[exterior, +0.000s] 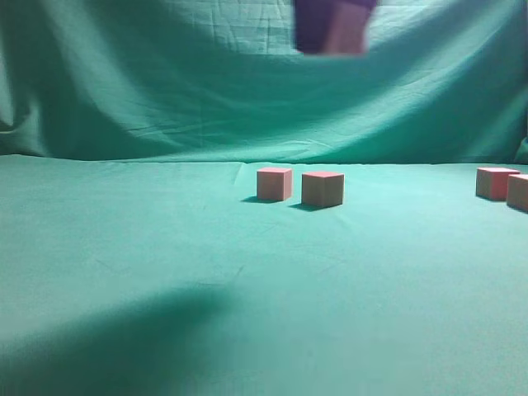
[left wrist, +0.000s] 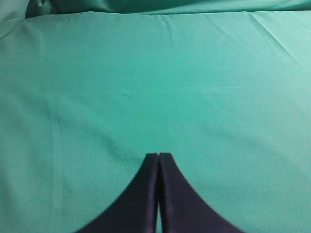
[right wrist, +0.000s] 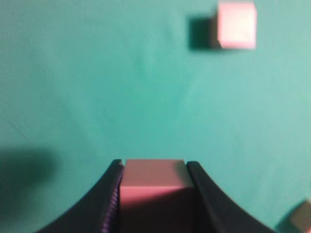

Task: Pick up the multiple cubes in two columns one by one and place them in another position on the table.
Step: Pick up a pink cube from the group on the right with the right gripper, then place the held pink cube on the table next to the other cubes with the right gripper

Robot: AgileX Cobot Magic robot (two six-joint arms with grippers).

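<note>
Overall, the surface (exterior: 165, 272) was found covered in plain green cloth, matte, with faint creases; a draped green backdrop (exterior: 148, 74) of the same material hung behind it in soft folds.

Four cubes were recorded resting on the surface in the exterior view: a pair near the middle (exterior: 274, 183) (exterior: 322, 188), just beside each other but apart, and a second pair at the right edge (exterior: 496, 182) (exterior: 519, 191), the nearer one cut off by the frame. All were sharp-edged, with salmon-pink tops and tan-looking sides.

A fifth cube (right wrist: 154, 187) was observed clamped between the dark fingers of the right gripper (right wrist: 154, 194), held well above the surface. In the exterior view this gripper (exterior: 334, 25) appeared only as a blurred dark shape at the top edge, with the held cube (exterior: 346, 31) partly visible. Below it, in the right wrist view, one cube (right wrist: 236, 24) lay on the cloth with a dark shadow beside it, and a corner of another (right wrist: 303, 216) was cut off at the lower right.

The left gripper (left wrist: 158, 156) was seen with its fingers pressed together, grasping nothing, over bare cloth.

A broad soft shadow (exterior: 124, 346) lay across the near left of the surface; its source could not be determined.
</note>
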